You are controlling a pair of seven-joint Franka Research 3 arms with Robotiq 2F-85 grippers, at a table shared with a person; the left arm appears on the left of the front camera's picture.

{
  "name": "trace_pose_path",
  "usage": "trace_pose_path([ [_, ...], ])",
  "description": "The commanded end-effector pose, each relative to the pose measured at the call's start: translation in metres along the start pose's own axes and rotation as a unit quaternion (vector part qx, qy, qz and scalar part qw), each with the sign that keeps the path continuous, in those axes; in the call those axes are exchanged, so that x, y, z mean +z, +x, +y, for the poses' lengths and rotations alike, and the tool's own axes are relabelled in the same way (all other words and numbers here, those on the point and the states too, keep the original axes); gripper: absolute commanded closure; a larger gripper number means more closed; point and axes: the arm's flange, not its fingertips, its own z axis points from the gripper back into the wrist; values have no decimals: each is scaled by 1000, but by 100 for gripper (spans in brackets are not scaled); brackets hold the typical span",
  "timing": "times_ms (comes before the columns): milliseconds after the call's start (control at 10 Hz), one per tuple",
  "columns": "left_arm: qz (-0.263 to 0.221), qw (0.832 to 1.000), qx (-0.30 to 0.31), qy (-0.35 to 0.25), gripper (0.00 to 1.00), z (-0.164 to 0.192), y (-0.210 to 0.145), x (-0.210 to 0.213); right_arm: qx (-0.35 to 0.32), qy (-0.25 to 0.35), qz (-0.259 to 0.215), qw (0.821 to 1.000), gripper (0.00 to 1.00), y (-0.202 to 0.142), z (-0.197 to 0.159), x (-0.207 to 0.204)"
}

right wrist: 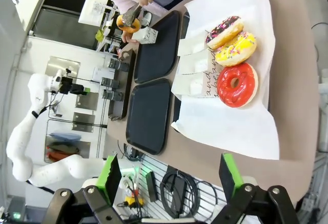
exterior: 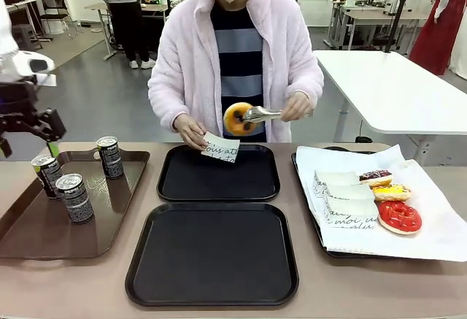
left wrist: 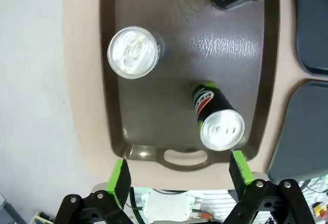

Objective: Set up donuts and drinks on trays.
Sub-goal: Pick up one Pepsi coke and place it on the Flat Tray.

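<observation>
While tongs (exterior: 261, 114) partly hide the donut (exterior: 230, 119) | left end effector (left wrist: 179, 163) spread | right end effector (right wrist: 169, 160) spread

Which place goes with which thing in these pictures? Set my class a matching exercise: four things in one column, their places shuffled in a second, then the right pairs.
Things
1. golden donut
2. red-iced donut
3. drink cans
4. printed paper sleeve

Places
A. standing on the brown tray
B. in the person's hand, at the far black tray
C. held up in metal tongs
D. lying on the white paper

Pairs: 1-C, 2-D, 3-A, 4-B
</observation>
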Motion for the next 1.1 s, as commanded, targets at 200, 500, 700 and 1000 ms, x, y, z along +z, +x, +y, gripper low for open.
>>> trace_pose_path([
  [200, -46, 999, 2, -15, 0, -38, 13, -22, 6, 8, -4, 1000, 0, 2, -1, -1],
  [500, 8, 1000, -4, 1, 0, -26, 11, -20, 6, 8, -4, 1000, 0, 2, -1, -1],
  [700, 8, 1000, -4, 1, 0, -26, 11, -20, 6, 8, -4, 1000, 0, 2, -1, -1],
  [1000, -2, 1000, -8, -17, 0, -36, -1, -46, 6, 8, -4, 1000, 0, 2, -1, -1],
])
